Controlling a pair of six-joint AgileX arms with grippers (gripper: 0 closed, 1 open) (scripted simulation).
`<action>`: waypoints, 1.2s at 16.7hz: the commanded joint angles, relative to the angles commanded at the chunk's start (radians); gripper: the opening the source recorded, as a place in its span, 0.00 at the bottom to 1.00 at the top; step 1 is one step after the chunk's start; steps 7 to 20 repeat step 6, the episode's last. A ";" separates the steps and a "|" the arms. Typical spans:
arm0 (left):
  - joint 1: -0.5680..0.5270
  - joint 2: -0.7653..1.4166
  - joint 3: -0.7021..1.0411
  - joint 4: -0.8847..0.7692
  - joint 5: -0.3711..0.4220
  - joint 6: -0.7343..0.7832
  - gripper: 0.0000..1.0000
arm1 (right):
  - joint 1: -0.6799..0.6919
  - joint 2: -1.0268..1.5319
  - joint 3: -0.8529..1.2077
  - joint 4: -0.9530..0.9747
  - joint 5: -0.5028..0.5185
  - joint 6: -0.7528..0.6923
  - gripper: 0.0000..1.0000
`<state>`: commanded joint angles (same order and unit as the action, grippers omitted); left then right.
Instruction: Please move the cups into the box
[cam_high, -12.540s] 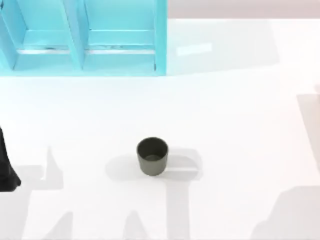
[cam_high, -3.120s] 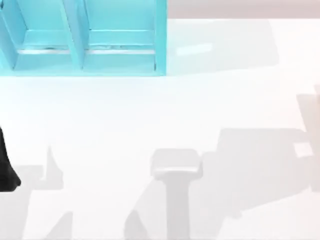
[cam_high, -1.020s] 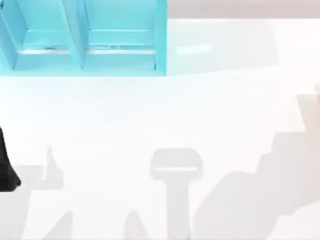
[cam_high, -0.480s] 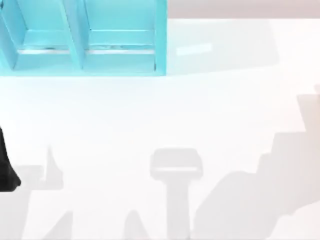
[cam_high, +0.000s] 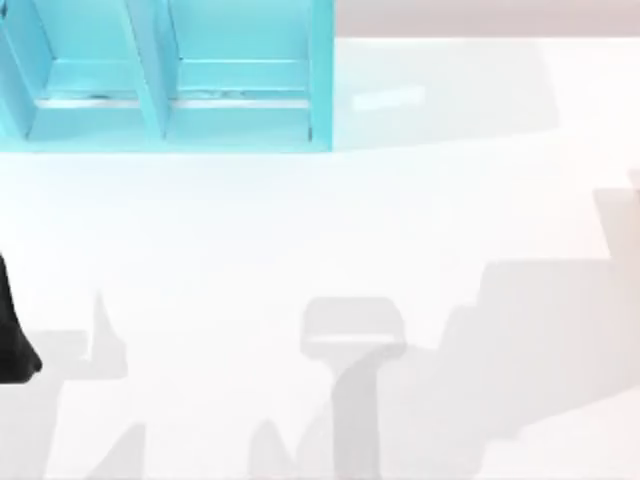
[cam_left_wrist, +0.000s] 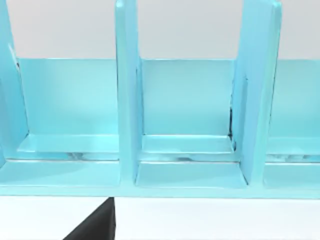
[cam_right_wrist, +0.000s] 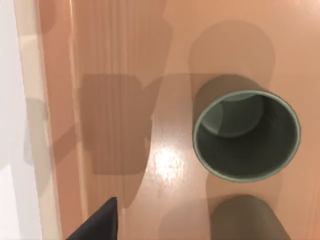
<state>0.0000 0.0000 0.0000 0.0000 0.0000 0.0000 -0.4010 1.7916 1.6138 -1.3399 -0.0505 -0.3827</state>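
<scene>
In the right wrist view one olive-grey cup (cam_right_wrist: 246, 134) stands upright on the orange-brown wooden floor of the box (cam_right_wrist: 120, 55), mouth up and dark inside. A second cup (cam_right_wrist: 247, 220) sits close beside it, cut off by the frame edge. A dark part of my right gripper (cam_right_wrist: 97, 224) hangs above the box floor, apart from both cups. My left arm (cam_high: 10, 340) is parked at the table's left edge, and a dark part of its gripper (cam_left_wrist: 95, 227) faces the blue shelf.
A light blue shelf (cam_high: 170, 80) with upright dividers stands at the table's back left. The box's pale wall (cam_right_wrist: 30, 125) borders the white table (cam_right_wrist: 7, 100). Arm shadows lie across the right and front of the table (cam_high: 520, 330).
The cup that stood mid-table 12.5 s ago is gone from there. The large shadow on the table's right has shifted up and to the left since half a second ago. The left arm is still.
</scene>
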 joint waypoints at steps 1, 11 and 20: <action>0.000 0.000 0.000 0.000 0.000 0.000 1.00 | 0.000 0.000 0.043 -0.044 0.000 -0.001 1.00; 0.000 0.000 0.000 0.000 0.000 0.000 1.00 | 0.001 0.000 0.167 -0.169 0.002 -0.002 1.00; 0.000 0.000 0.000 0.000 0.000 0.000 1.00 | 0.001 0.000 0.167 -0.169 0.002 -0.002 1.00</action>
